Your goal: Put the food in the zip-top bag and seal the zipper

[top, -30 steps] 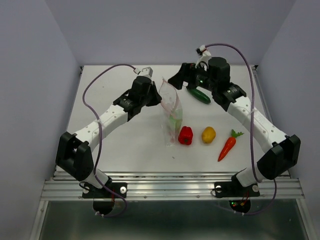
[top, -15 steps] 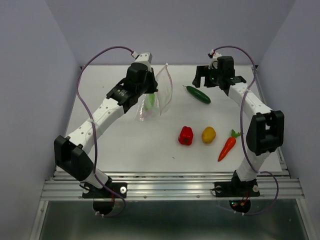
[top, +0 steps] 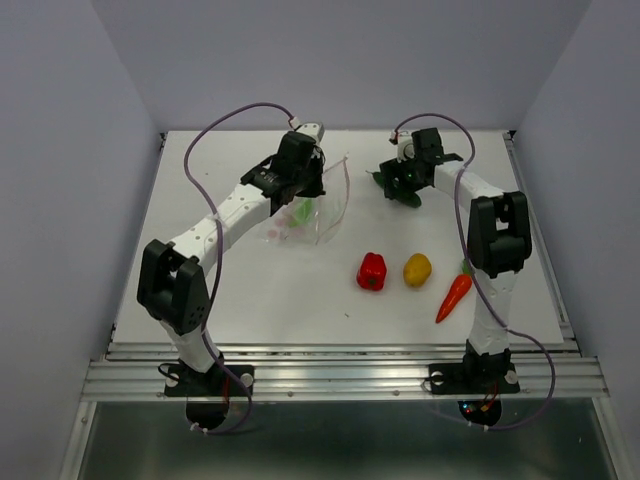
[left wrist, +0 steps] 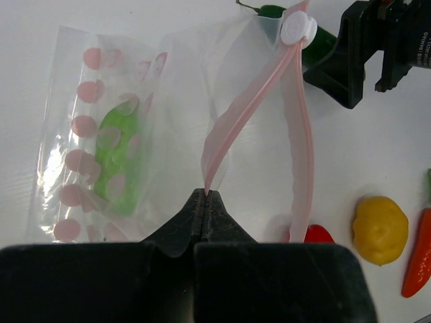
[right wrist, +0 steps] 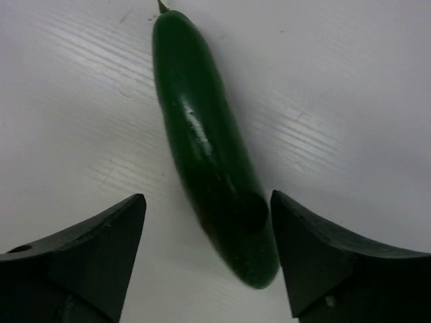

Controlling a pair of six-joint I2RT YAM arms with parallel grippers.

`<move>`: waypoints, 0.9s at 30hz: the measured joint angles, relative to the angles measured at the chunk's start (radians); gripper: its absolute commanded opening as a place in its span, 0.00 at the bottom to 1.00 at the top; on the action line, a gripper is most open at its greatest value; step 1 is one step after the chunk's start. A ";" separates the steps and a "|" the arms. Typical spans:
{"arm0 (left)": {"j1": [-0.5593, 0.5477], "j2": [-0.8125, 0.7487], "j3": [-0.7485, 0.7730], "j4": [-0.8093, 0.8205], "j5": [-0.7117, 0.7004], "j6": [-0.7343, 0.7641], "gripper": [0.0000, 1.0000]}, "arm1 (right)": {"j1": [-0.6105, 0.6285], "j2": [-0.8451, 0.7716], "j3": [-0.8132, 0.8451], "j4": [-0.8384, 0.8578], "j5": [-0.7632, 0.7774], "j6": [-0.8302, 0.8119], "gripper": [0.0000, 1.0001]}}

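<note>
The clear zip-top bag (top: 318,207) with pink marks hangs from my left gripper (top: 306,186), which is shut on the end of its pink zipper (left wrist: 237,118). The mouth gapes, with a white slider (left wrist: 298,29) at the far end. The light green pod (left wrist: 121,161) lies inside the bag. My right gripper (right wrist: 207,196) is open, its fingers on either side of the dark green cucumber (right wrist: 209,148) on the table. The red pepper (top: 372,270), the yellow-orange piece (top: 417,269) and the carrot (top: 455,292) lie in front.
The white table (top: 250,290) is walled at the back and on both sides. The right arm's black wrist (left wrist: 377,47) sits just beyond the bag's slider end. Purple cables loop above both arms.
My left gripper has barely moved and still holds the bag. My right gripper has moved off the bag's mouth and come down over the cucumber.
</note>
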 measured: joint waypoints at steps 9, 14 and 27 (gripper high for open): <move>0.000 0.006 0.000 -0.003 0.020 -0.001 0.00 | 0.000 0.040 0.019 -0.008 0.020 0.027 0.55; 0.000 0.006 0.000 -0.002 0.044 -0.006 0.00 | 0.000 0.040 0.019 -0.008 0.029 0.034 0.56; 0.000 0.006 0.000 -0.002 0.058 -0.017 0.00 | 0.007 0.085 0.060 -0.010 0.035 0.025 0.84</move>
